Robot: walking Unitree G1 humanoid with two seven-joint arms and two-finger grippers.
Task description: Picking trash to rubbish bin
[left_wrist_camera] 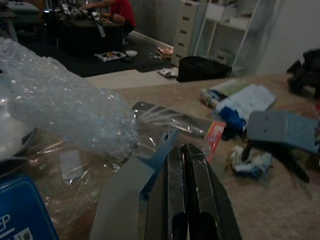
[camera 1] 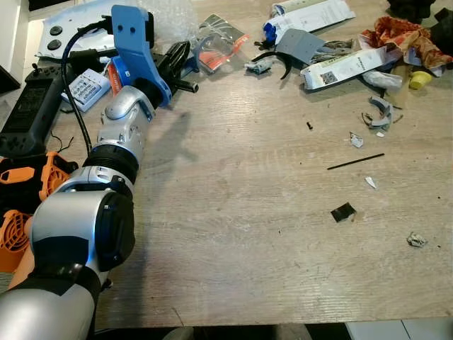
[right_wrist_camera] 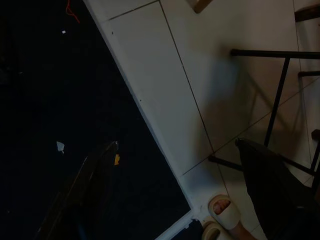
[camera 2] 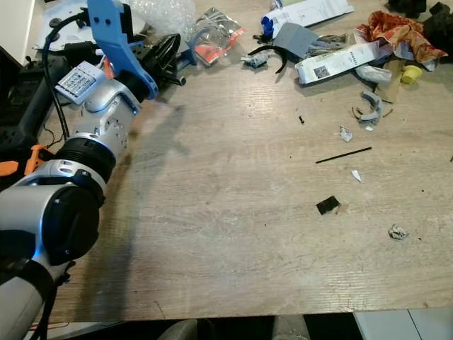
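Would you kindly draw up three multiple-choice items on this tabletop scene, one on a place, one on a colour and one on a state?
1. Where does the small black square scrap lie on the wooden table?
A. on the robot's right part of the table
B. under the bubble wrap
C. on the floor

2. What colour is the small plastic cap at the far right?
A. blue
B. yellow
C. white

3. How do the left gripper's fingers stand?
A. wide open
B. pressed shut together
C. clamped on a bottle

Answers: 1 A, it sits alone on bare wood right of centre. 2 B, it is bright yellow beside the crumpled wrappers. 3 B, the left wrist view shows no gap between them.
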